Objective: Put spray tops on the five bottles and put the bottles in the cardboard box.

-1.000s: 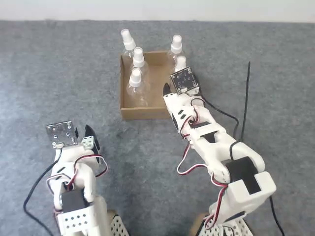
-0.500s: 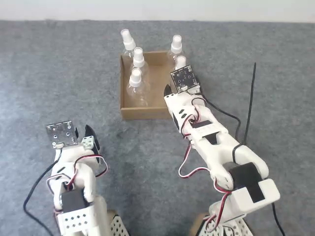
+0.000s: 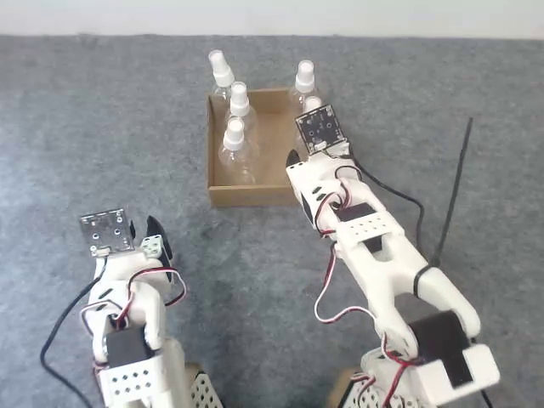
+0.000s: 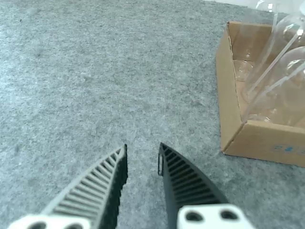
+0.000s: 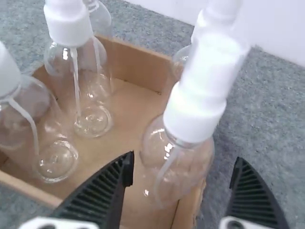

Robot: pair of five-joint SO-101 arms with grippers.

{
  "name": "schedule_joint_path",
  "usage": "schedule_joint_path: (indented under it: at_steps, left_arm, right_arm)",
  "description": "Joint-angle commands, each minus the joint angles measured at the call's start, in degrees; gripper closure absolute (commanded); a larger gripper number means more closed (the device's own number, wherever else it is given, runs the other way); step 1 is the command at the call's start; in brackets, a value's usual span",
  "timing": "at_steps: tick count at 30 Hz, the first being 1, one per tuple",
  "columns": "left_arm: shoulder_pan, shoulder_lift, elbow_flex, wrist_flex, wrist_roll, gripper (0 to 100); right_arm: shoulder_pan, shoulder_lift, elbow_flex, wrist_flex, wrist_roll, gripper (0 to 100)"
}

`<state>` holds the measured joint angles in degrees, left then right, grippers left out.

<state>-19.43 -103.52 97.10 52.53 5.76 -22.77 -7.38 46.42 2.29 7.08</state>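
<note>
R gripper (image 5: pixel 182 164) wide open w/ a bottle (image 5: pixel 195 109) between its fingers, not gripped, by the cardboard box (image 3: pixel 248 195) right wall, 4 more bottles (image 3: pixel 237 151) standing inside box, L gripper (image 4: pixel 143 151) a bit open, well apart from box

White left arm (image 3: pixel 127 293) at lower left, white right arm (image 3: pixel 378 255) at lower right. Red and black wires (image 3: pixel 325 289), black motors (image 3: pixel 127 347). Square grey boards (image 3: pixel 321 130) at the upper ends. Black ribbed fingers (image 4: pixel 102 186), pointed.
</note>
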Motion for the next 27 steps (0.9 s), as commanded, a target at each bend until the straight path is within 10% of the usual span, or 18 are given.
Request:
schedule_joint_path:
  at_steps: [1,27]
  left_arm:
    - [-0.35,-0.79,-0.57,-0.09,-0.26,90]
    - [-0.35,-0.79,-0.57,-0.09,-0.26,90]
  right_arm:
    - [-0.13,-5.85,-0.62,3.65,-0.26,72.0]
    - [-0.31,-23.25,-0.62,26.33,-0.09,72.4]
